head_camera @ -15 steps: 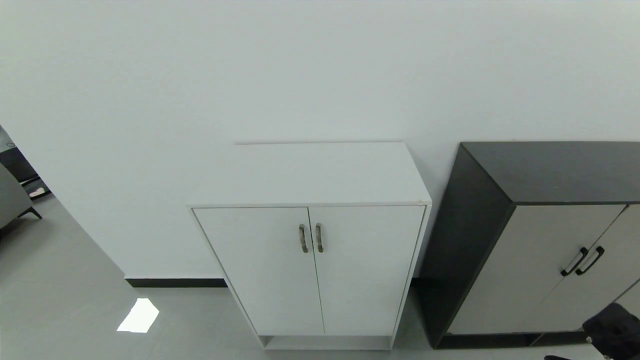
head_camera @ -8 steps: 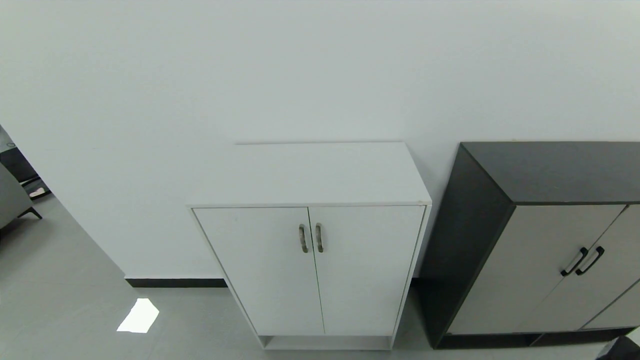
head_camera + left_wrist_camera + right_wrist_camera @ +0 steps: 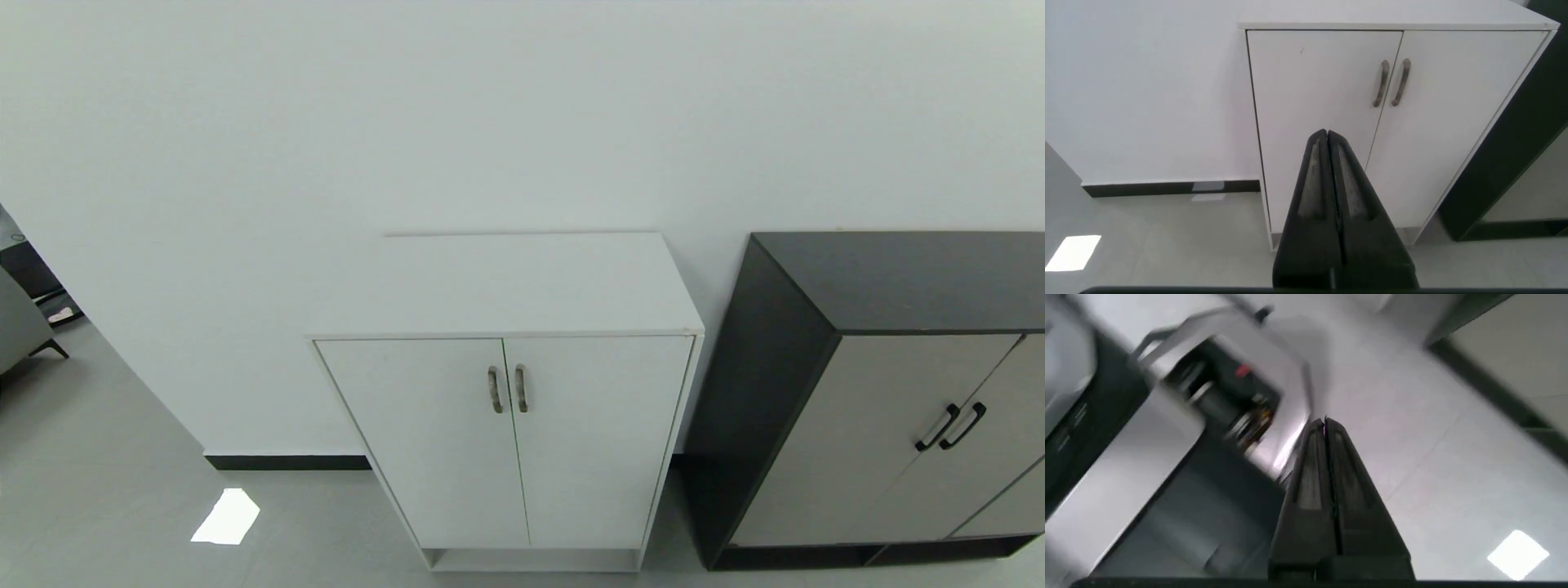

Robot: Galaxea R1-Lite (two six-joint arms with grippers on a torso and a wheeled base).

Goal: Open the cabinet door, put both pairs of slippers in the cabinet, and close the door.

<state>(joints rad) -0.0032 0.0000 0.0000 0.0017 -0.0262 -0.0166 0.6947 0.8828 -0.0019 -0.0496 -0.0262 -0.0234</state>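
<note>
A white two-door cabinet stands against the wall, both doors shut, with two metal handles side by side at the middle seam. In the left wrist view the same cabinet and its handles lie ahead of my left gripper, which is shut with nothing in it and held well back from the doors. My right gripper is shut and empty, pointing down over grey floor.
A black cabinet with grey doors stands right beside the white one. Grey floor lies open to the left, with a bright patch of light. A chair leg shows at the far left.
The dark arm at the lower right of the head view has dropped out of the picture. The cabinet and the camera have not moved.
</note>
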